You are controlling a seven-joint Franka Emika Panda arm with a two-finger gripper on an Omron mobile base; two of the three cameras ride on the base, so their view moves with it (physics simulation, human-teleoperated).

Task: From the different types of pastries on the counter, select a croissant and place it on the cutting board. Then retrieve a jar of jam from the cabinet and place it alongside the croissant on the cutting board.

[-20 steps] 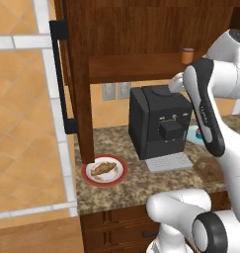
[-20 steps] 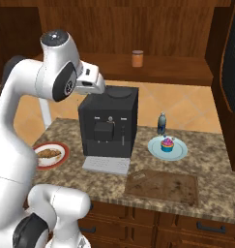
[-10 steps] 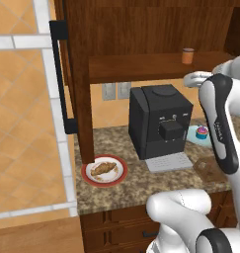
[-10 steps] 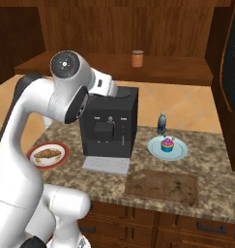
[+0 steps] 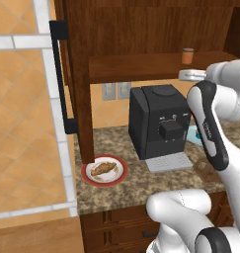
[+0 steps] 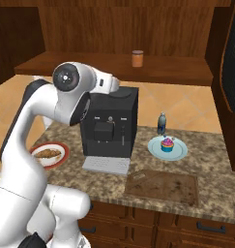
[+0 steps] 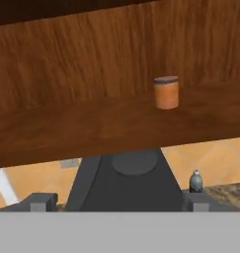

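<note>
Counter (image 6: 213, 160) bears coffee machine (image 6: 109, 128), plates, cutting board (image 6: 161, 186).

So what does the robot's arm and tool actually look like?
The arm is glossy white with rounded, tube-like links and dark grey to black joints, including a round dark grey cap at one joint. The tool ends in two small grey blocky tips. No cables are visible, but small white lettering is on a dark part of the arm.

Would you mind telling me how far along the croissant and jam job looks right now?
Nothing placed yet: the croissant lies on its plate and the cutting board is bare. The open gripper faces the jam jar on the cabinet shelf. Both items remain to move.
</note>
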